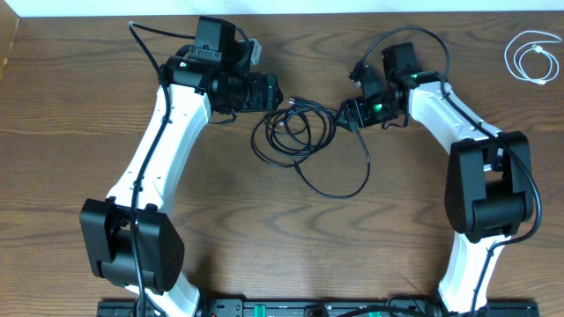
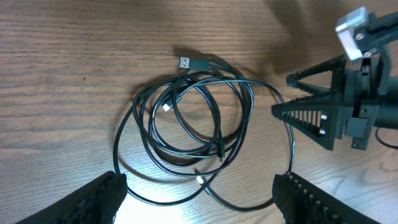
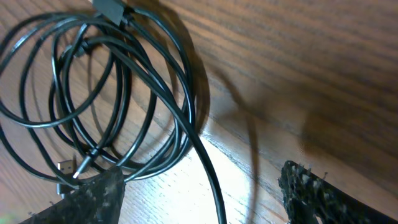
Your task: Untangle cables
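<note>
Black cables (image 1: 304,123), white cable (image 1: 533,55), brown wood-grained table (image 1: 264,229).

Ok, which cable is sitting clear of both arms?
The white cable, coiled alone at the far right corner of the table. The black cables lie looped together at centre, between both sets of jaws.

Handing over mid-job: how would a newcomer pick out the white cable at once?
Start at the wooden table and look to its far right corner in the overhead view. A small loose coil lies there alone: the white cable. It is the only white cord; the black cables sit tangled mid-table, well apart from it.
</note>
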Controlling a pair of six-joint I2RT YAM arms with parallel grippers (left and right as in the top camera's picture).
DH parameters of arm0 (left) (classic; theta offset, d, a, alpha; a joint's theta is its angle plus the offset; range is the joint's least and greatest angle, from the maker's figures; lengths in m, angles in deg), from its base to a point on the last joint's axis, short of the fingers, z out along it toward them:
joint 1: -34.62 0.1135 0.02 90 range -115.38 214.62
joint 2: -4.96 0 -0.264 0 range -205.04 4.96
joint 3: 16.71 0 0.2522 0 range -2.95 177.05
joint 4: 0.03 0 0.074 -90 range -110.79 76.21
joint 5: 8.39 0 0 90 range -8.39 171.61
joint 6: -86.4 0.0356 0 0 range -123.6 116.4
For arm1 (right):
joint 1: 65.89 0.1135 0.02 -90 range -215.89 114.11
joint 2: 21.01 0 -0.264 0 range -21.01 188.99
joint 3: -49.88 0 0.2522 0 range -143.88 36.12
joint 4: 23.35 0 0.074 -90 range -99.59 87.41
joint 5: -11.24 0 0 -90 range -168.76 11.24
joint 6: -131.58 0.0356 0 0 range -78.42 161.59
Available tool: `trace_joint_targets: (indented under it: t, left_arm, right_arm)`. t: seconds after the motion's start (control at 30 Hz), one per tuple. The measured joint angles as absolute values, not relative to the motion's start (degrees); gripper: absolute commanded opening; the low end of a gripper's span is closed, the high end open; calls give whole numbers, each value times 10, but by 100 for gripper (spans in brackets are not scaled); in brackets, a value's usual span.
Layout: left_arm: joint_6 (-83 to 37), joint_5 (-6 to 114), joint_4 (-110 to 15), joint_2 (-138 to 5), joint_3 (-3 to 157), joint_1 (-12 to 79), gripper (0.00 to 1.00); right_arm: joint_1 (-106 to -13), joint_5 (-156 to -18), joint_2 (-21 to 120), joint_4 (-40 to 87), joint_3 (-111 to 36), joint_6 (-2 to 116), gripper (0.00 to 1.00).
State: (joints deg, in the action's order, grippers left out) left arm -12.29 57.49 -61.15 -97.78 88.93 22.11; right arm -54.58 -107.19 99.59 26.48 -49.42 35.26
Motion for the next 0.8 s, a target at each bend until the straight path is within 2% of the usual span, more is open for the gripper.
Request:
trace_joint_targets:
  t: [0.2,0.27,0.33,0.53,0.67,0.73,0.8]
  left_arm:
    - [-123,575,-612,-978,889,221,81]
    - [-123,575,-612,-978,889,221,81]
    - [-123,575,-612,-978,889,221,81]
    - [-123,575,-612,-978,889,221,81]
    - [-123,575,-612,-978,889,221,81]
    - [-123,575,-612,-978,889,221,81]
    - [-123,575,-612,-978,889,221,81]
  right_arm:
    - [-544,-1079,1021,263,-494,344,75]
    - [-543,-1079,1021,263,-494,338,71]
    - [-543,-1080,1022,262,-494,333,64]
    - [-542,-1080,1028,263,-494,326,26]
    - [-541,-1079,1033,263,-494,332,8]
    - [-539,-1079,1033,262,-494,337,1]
    - [-539,-1079,1033,262,-494,343,1]
